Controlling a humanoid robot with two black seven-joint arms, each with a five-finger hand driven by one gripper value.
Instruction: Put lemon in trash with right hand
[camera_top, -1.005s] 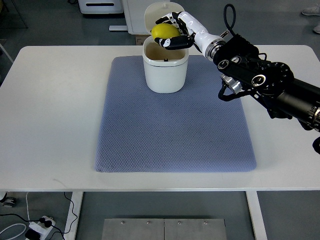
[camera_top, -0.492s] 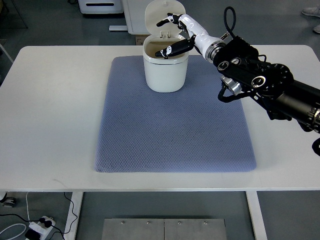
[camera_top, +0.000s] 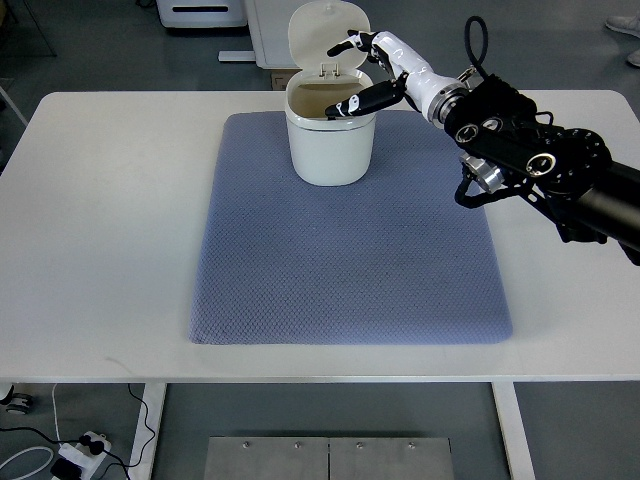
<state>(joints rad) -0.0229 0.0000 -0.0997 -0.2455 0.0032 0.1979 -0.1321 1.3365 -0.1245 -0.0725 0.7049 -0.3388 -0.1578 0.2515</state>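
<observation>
Right hand (camera_top: 362, 72) hangs at the upper middle of the frame, fingers spread and gripping nothing, one dark fingertip reaching over the rim of the trash bin while the rest of the hand sits just to the bin's right.

By size: the white desk (camera_top: 100, 230) fills most of the picture. On it lies a blue-grey mat (camera_top: 350, 250), its far edge toward the top of the frame. The right arm (camera_top: 540, 160) enters from the right edge and runs diagonally up and left toward the bin. The white trash bin (camera_top: 330, 145) stands on the mat's upper part, its lid (camera_top: 322, 32) tipped open toward the top of the frame.

No lemon shows anywhere on the desk or mat or in the hand; I judge it lies down inside the bin, hidden by the wall. So it would lie below and just left of the hand, and the task looks done; what remains is to draw the arm back rightward clear of the rim. No left arm appears.
</observation>
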